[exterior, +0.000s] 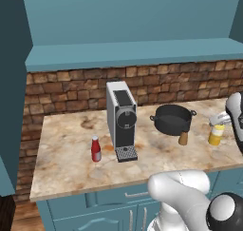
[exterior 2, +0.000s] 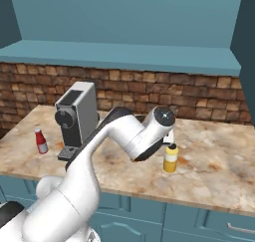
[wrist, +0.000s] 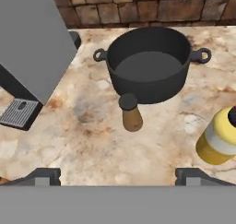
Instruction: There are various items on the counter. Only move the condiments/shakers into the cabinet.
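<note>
Five items are seen on the marbled counter, listed left to right as in the left base view. Ketchup bottle, red w/ white cap, is stood upright near the front-left, just beside the coffee machine but apart from it. Machine is stood tall, drip tray toward the counter edge. Black two-handled pot is set to its right, toward the brick wall. Wooden shaker is stood upright just in front of the pot; in the hand view it is seen almost touching the pot wall, contact can't be told. Yellow squeeze bottle is stood furthest right, upright, apart from the shaker. Teal cabinet w/ its flat ledge is mounted above the brick, over all items.

Gripper is seen in the hand view w/ fingers spread wide apart, nothing between them, held above the counter. Shaker lies ahead, approx. centred btwn the tips; yellow bottle is off to the right, near one fingertip. In the right base view the arm's wrist is seen just beside the yellow bottle.
</note>
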### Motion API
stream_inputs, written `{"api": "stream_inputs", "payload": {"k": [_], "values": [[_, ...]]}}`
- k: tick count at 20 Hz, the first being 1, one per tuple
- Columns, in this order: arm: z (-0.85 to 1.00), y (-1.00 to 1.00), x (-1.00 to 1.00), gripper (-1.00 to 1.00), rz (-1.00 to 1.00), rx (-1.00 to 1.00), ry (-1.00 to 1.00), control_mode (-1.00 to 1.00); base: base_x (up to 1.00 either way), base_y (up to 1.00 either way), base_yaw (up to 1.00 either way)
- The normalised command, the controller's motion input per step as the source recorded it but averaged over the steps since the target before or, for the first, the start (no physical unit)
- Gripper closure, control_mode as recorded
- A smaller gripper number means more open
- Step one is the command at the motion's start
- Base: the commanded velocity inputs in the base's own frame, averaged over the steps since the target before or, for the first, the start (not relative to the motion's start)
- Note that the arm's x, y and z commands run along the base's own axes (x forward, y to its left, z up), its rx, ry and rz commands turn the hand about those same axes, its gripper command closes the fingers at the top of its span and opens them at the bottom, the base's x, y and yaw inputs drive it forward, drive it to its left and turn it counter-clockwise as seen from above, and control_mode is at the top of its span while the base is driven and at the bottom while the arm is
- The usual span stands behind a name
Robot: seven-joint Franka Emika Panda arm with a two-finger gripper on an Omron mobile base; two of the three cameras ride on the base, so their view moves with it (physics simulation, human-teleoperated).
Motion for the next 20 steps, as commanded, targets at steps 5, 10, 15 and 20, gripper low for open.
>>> {"api": "stream_inputs", "payload": {"k": [5, 10, 15, 20], "values": [[-0.24, -0.67, -0.04, -1.00, 0.27, 0.17, -0.35, -1.00, 0.00, 0.00, 0.00], [-0.34, -0.52, 0.04, -1.00, 0.21, 0.07, -0.17, -1.00, 0.00, 0.00, 0.00], [-0.28, -0.48, 0.13, -1.00, 0.12, 0.00, -0.08, -1.00, 0.00, 0.00, 0.00], [-0.32, -0.31, 0.11, -1.00, 0.17, 0.00, -0.18, -1.00, 0.00, 0.00, 0.00]]}}
